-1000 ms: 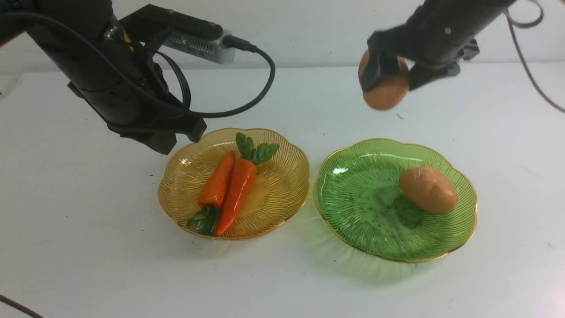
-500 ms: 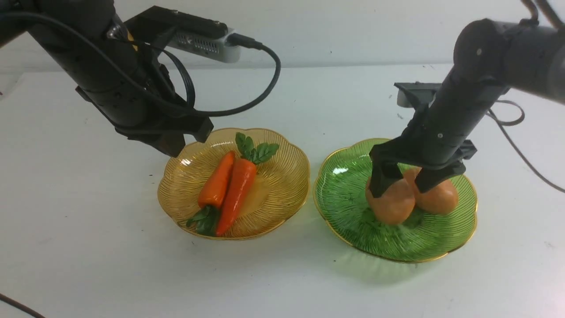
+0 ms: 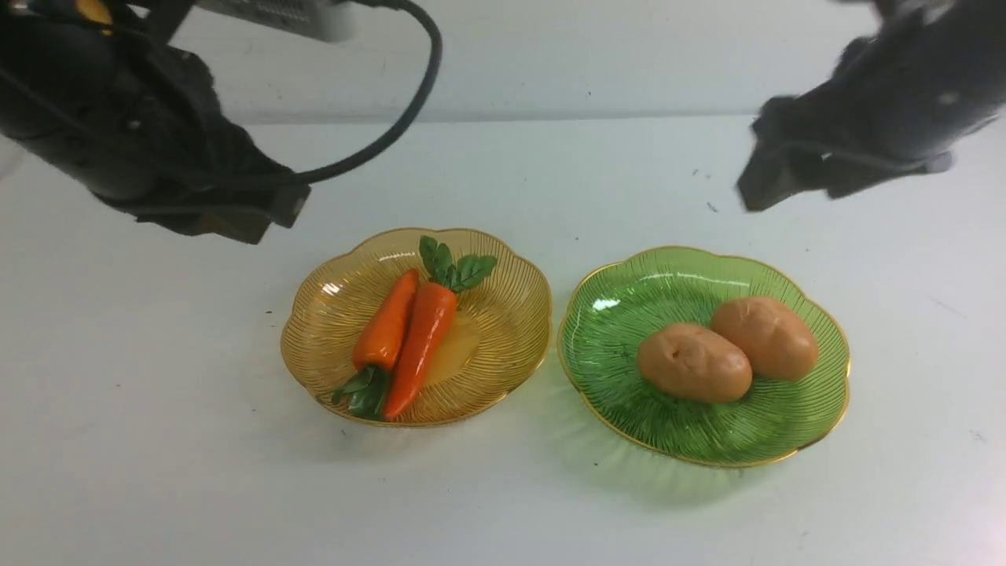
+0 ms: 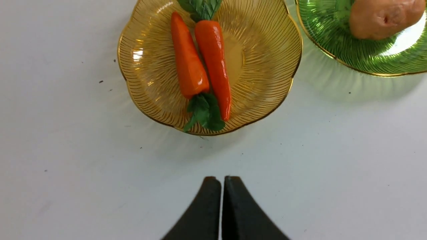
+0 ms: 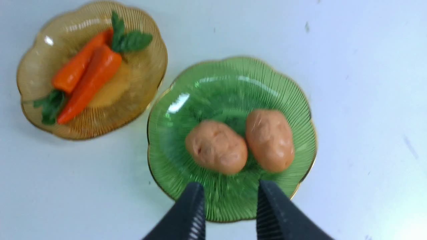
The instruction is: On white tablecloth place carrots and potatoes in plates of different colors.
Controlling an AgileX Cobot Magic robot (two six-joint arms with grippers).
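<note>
Carrots fill the yellow plate, potatoes the green plate toward the right edge of the surface. Left jaws closed, right jaws open, both empty. A low arm could knock plates.

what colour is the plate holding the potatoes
Green, translucent and ribbed with a gold rim; the right wrist view shows it best.

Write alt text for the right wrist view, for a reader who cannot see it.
Two potatoes lie side by side in the green plate, seen past the open right tool. Beside it on the white tablecloth, the amber plate holds two carrots.
</note>
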